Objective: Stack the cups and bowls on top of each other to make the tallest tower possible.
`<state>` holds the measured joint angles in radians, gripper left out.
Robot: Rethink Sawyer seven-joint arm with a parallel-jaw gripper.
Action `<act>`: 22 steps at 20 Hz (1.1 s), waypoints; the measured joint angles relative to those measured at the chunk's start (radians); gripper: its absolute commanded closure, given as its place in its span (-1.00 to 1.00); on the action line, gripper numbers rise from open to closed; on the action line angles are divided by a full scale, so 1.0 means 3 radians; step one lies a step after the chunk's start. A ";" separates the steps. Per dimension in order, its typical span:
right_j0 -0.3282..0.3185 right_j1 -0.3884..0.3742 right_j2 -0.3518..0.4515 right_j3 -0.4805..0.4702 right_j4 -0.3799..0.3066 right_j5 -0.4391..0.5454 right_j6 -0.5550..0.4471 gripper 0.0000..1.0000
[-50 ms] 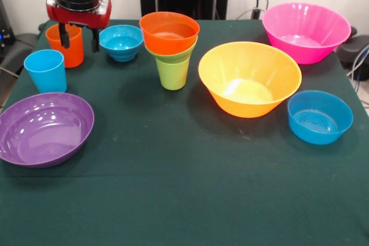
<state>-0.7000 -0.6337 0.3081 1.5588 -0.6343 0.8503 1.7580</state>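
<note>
The tower stands mid-table: a lime green cup (173, 74) carries a small green bowl (185, 52), and a medium orange bowl (169, 31) sits in that. My gripper (79, 43) hangs open at the back left, over the orange cup (72, 55). One finger (64, 37) is in front of the cup's mouth and the other is just off its right side. A light blue cup (46, 71) stands in front of the orange one. The small blue bowl (121, 42) lies right of the gripper.
The large purple bowl (45, 128) lies at the left edge. At centre right is the yellow-orange bowl (249, 79), with the pink bowl (305, 31) at the back right and the medium blue bowl (320, 117) at the right. A dark green cloth (184, 200) covers the table.
</note>
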 measured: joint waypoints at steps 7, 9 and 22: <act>0.0082 0.0003 -0.0001 0.0010 0.0000 0.0000 0.0000 -1.00; 0.0107 0.0002 -0.0001 0.0025 0.0001 0.0000 0.0000 -1.00; 0.0033 -0.0026 0.0060 0.0280 0.0064 0.0000 0.0000 -1.00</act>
<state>-0.6900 -0.6415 0.3261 1.6427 -0.6150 0.8502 1.7580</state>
